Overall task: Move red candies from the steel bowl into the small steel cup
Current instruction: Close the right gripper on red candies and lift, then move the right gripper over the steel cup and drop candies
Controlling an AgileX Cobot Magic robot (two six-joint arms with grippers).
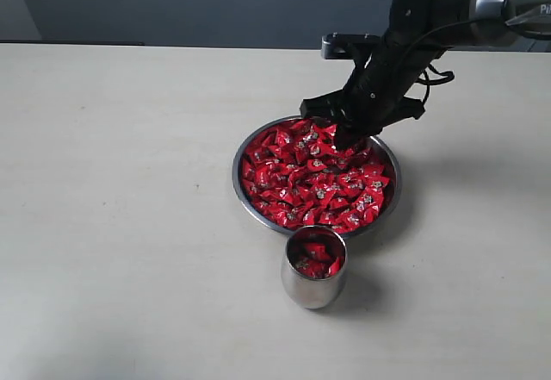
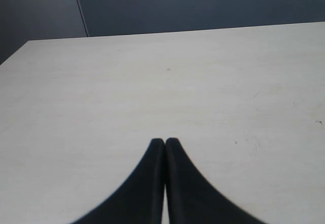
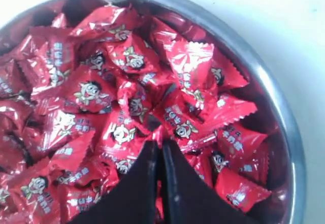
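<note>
Pale table (image 1: 129,225) (dark wall (image 1: 215,1) behind)

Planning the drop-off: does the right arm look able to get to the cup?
Probably yes: the right claw is above the bowl, and the cup stands upright right beside that bowl with nothing over its mouth.

The tabletop (image 1: 112,182) lies open across its left half and again right of the cup (image 1: 312,292). The cup stands just in front of the bowl (image 1: 235,176), leaving no gap for jaws between them. The right arm (image 1: 392,52) slants down over the bowl's far rim, its gripper (image 1: 346,139) above the heaped candies (image 1: 301,186), blocking that side. The cup's narrow mouth is open from above.
</note>
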